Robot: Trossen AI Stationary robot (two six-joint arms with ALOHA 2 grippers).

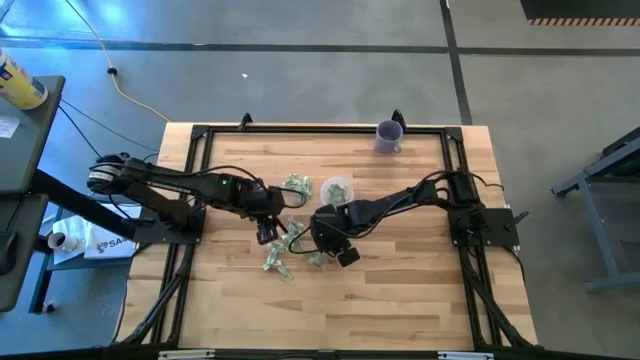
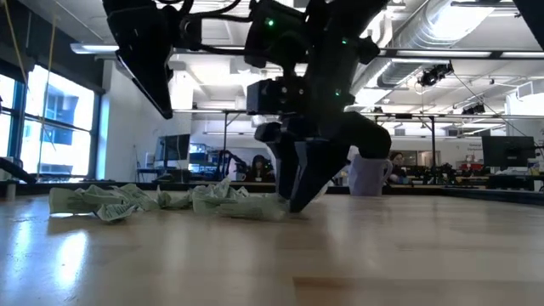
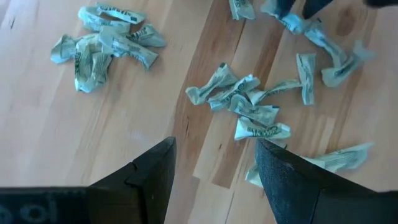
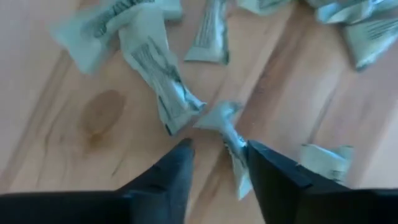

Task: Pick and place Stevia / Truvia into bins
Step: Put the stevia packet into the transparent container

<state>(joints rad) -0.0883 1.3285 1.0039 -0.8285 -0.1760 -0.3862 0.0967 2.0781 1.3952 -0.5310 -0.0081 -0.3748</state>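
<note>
Pale green and white sweetener packets lie crumpled on the wooden table, in one cluster (image 1: 294, 185) beside the clear cup (image 1: 337, 188) and others (image 1: 276, 261) nearer the front edge. The cup stands upright near the table's middle. My right gripper (image 1: 345, 256) is down at the table top (image 2: 297, 202), open, with one twisted packet (image 4: 231, 140) between its fingers. My left gripper (image 1: 266, 234) hovers open above the table (image 3: 214, 144), with several packets (image 3: 249, 106) scattered ahead of it. My right gripper comes from above, slanting down, with its fingertips at the table. The twisted packet (image 4: 239, 168) lies flat on the wood along the inner side of one finger (image 4: 267, 168). Whether that finger touches it I cannot tell.
A purple cup (image 1: 388, 137) stands near the table's far edge and shows behind the arm in the low view (image 2: 370, 174). A black frame (image 1: 200, 130) runs round the table. Bare wood (image 1: 400, 300) lies toward the near edge.
</note>
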